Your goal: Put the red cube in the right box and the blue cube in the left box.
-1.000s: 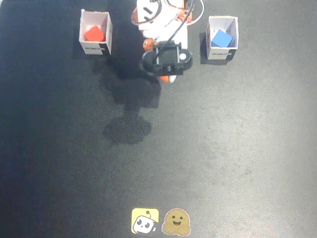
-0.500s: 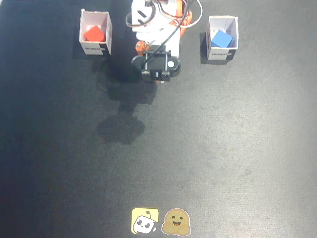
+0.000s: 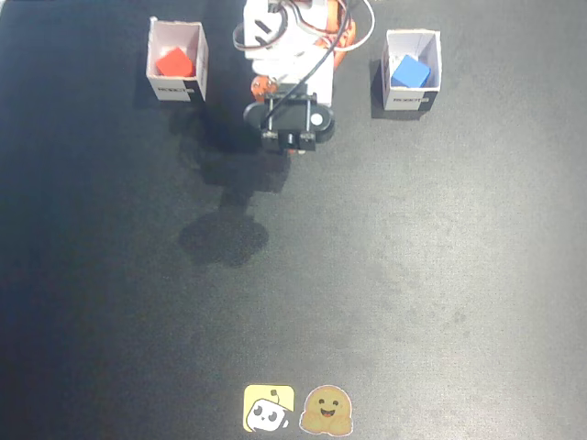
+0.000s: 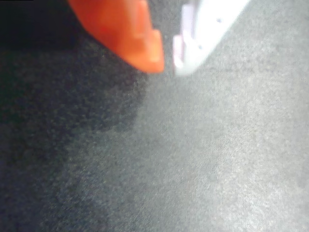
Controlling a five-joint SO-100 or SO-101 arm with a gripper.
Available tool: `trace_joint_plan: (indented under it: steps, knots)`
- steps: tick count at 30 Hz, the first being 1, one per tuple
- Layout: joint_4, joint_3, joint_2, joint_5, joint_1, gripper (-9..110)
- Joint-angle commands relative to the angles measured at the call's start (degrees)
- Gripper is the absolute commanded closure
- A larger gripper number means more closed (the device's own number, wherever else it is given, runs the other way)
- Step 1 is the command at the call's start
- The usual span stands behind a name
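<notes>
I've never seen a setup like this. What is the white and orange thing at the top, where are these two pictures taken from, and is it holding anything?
That is a small robot arm in white and orange plastic, standing on a dark grey table mat. The fixed view looks straight down on it from above. The other picture comes from a camera riding on the arm's wrist, so it shows the gripper up close: one orange finger and one white finger, tips nearly together with nothing between them, above bare mat.

On the mat sit two small white cardboard boxes. The one at the left of the fixed view holds a small orange-red cube; the one at the right holds a small bright blue cube. At the bottom edge are two cartoon stickers. So both cubes are already boxed.
</notes>
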Motion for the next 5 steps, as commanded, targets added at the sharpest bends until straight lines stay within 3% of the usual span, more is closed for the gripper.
trace_joint_plan:
  steps: [1,5]
  knots:
    - [0.0,-0.35,0.62,-0.44,0.0,101]
    - [0.0,-0.35,0.62,-0.44,0.0,101]
